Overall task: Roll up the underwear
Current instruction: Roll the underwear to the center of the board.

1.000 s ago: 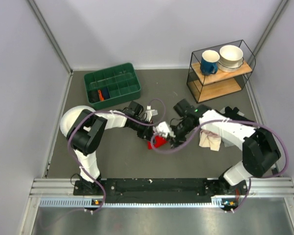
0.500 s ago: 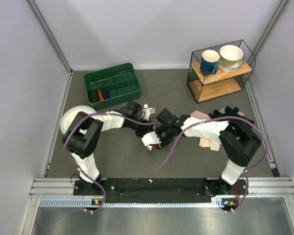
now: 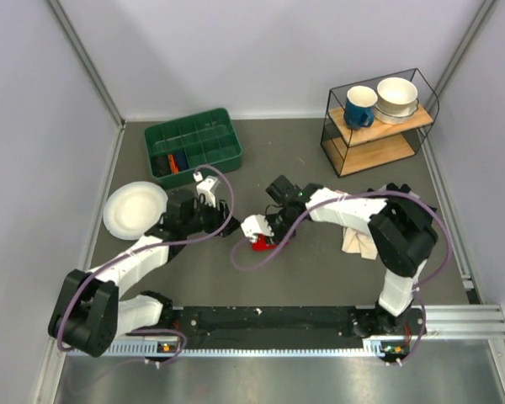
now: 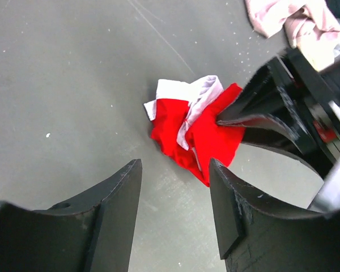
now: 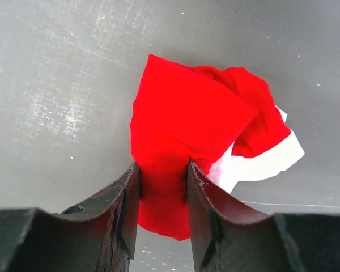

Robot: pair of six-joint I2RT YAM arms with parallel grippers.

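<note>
The red underwear [image 3: 259, 244] with white trim lies bunched on the grey table near the middle. My right gripper [image 3: 263, 236] is shut on its red fabric; in the right wrist view the cloth [image 5: 184, 136] is pinched between both fingers, white waistband to the right. My left gripper [image 3: 222, 227] is open and empty, a short way left of the underwear. In the left wrist view the underwear [image 4: 195, 130] lies ahead of the open fingers, with the right gripper's black fingers [image 4: 272, 113] on its right side.
A green divided bin [image 3: 194, 147] stands at the back left and a white plate [image 3: 135, 209] at the left. A wire shelf [image 3: 379, 118] with a blue mug and bowls stands at the back right. A pink-and-beige cloth [image 3: 359, 241] lies beside the right arm.
My left gripper has drawn back to the left, away from the underwear, uncovering the white plate. My right gripper has come down and closed on the underwear.
</note>
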